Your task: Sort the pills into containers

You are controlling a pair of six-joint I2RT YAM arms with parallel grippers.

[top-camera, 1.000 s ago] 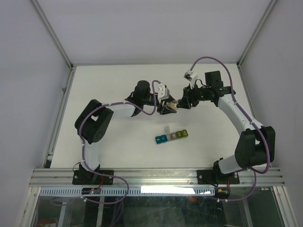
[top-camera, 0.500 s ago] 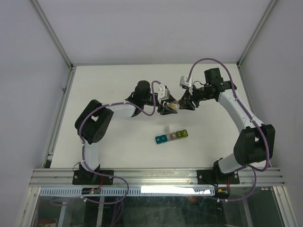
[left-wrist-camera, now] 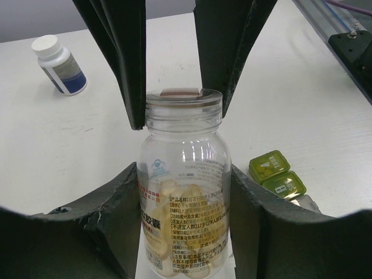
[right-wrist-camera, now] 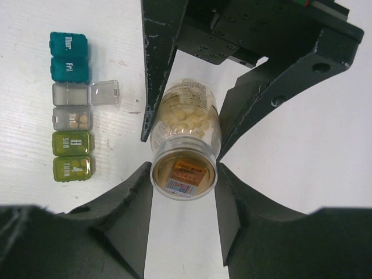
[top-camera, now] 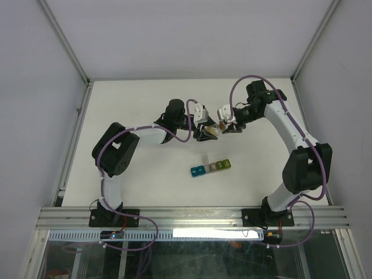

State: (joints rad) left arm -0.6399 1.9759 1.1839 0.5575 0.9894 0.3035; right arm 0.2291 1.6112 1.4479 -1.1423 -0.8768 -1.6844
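A clear bottle (left-wrist-camera: 183, 209) of pale yellow capsules is held in the air over mid-table; it also shows in the top view (top-camera: 214, 129). My left gripper (left-wrist-camera: 183, 174) (top-camera: 208, 132) is shut on its body. My right gripper (right-wrist-camera: 183, 177) (top-camera: 225, 124) is shut on its capped end (right-wrist-camera: 184, 174). The containers, a strip of joined cells (right-wrist-camera: 70, 104) (top-camera: 210, 167), lie on the table in front. One grey cell has its lid (right-wrist-camera: 104, 92) flipped open. The grey cell beside it holds a few tiny orange-tan pills (right-wrist-camera: 81, 120).
A white-capped white bottle (left-wrist-camera: 59, 64) stands on the table beyond the held bottle. The strip's two green cells (left-wrist-camera: 278, 174) show in the left wrist view. Metal frame rails (top-camera: 67, 145) run along the table sides.
My right gripper has turned at the bottle held by my left gripper and now sits round its capped end. The left arm and the strip have stayed put.
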